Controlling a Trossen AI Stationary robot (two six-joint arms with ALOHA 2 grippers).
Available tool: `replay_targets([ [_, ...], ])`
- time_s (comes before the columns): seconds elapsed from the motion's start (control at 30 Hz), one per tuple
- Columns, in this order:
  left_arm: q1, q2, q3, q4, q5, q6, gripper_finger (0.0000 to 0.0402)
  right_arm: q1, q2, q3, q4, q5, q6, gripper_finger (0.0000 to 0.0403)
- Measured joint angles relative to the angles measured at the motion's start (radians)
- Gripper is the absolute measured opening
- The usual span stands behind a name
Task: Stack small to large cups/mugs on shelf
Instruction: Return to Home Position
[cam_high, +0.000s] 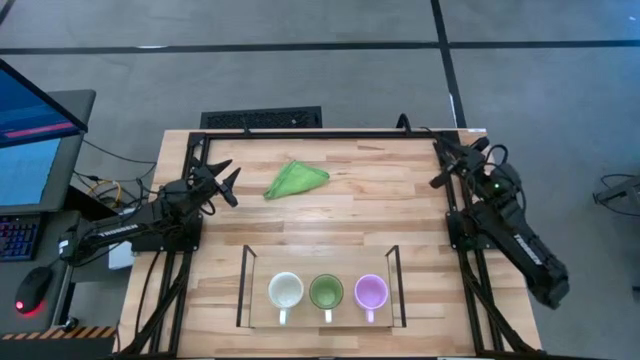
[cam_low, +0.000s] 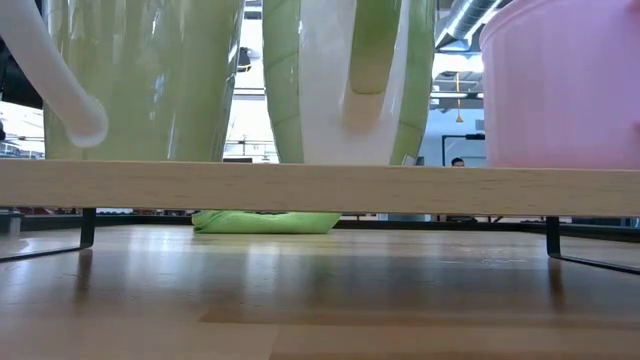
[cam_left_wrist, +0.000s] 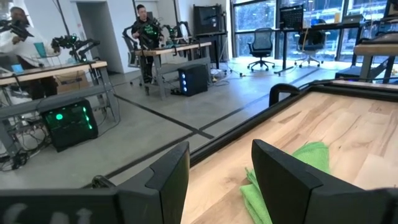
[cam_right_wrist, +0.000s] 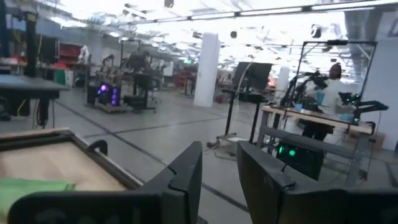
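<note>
Left gripper (cam_high: 228, 182): spread, empty | right gripper (cam_high: 438, 168): apparently slightly parted, empty | white mug (cam_high: 286, 291), green mug (cam_high: 326, 291), purple mug (cam_high: 371, 292): crosswise row on shelf (cam_high: 244, 285), well apart from both grippers, white nearest left.

I see a table (cam_high: 400, 200) of pale wood — smooth, grain showing, with a soft sheen at table level. At 6 o'clock the shelf (cam_high: 244, 285) has thin matt black metal frames and a pale wood top. The white mug (cam_high: 286, 292), green mug (cam_high: 326, 292) and purple mug (cam_high: 371, 292) look glossy — glazed. Toward 12 o'clock, the cloth (cam_high: 296, 179) is soft, crumpled green fabric.
</note>
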Motion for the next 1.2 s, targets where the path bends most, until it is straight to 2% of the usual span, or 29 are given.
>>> replay_targets([
  [0.2, 0.000, 0.000, 0.000, -0.001, 0.000, -0.001, 0.0167, -0.046, 0.000, -0.085, 0.148, 0.001, 0.051, 0.0123],
  [0.53, 0.000, 0.000, 0.000, -0.005, 0.000, -0.005, 0.0167, -0.084, 0.001, -0.175, 0.218, -0.002, 0.100, 0.0123],
  [1.03, 0.000, 0.000, 0.000, -0.001, -0.001, -0.008, 0.0167, -0.084, 0.000, -0.175, 0.171, -0.002, 0.136, 0.0123],
  [1.2, 0.000, 0.000, 0.000, 0.068, -0.013, -0.008, 0.0167, -0.082, 0.000, -0.175, 0.140, -0.002, 0.136, 0.0123],
])
